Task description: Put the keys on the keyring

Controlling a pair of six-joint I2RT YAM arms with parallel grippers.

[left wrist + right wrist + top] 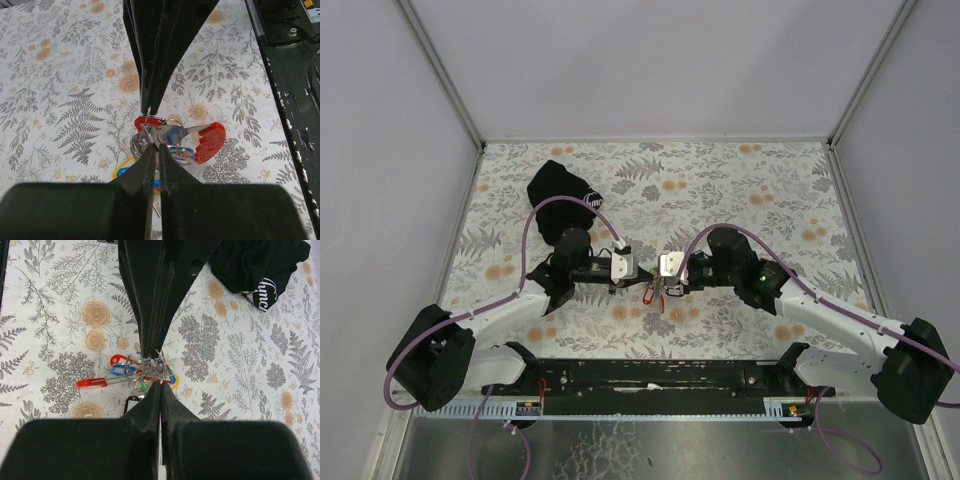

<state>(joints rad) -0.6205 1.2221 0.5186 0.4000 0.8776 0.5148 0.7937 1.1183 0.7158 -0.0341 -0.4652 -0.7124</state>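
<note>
Starting at the far left, the black pouch [560,195] sits slumped near the back of the floral counter [740,190], well apart from the action. Its white logo shows at the top of the right wrist view [260,295].

Moving in, we reach the left gripper [642,279], stretched toward the middle of the counter with its fingers [145,170] pressed flat together and no gap between them.

Right at their tips is the bunch of keys [651,293], between the 2 grippers and toward the near edge. From the left wrist we pick out a red tag [210,142] and a silver key blade [170,135] beside it. From the right wrist we see a tangle of wire rings [150,367], with a long red tag [90,383], a blue tag [120,371] and a sliver of yellow tag [173,383].

On the right, the right gripper [663,283] points back at its partner nose to nose, its fingers [170,410] closed tight too. Both tips bury themselves in the rings, and the bunch hangs in the air, held by the pinched wire.
</note>
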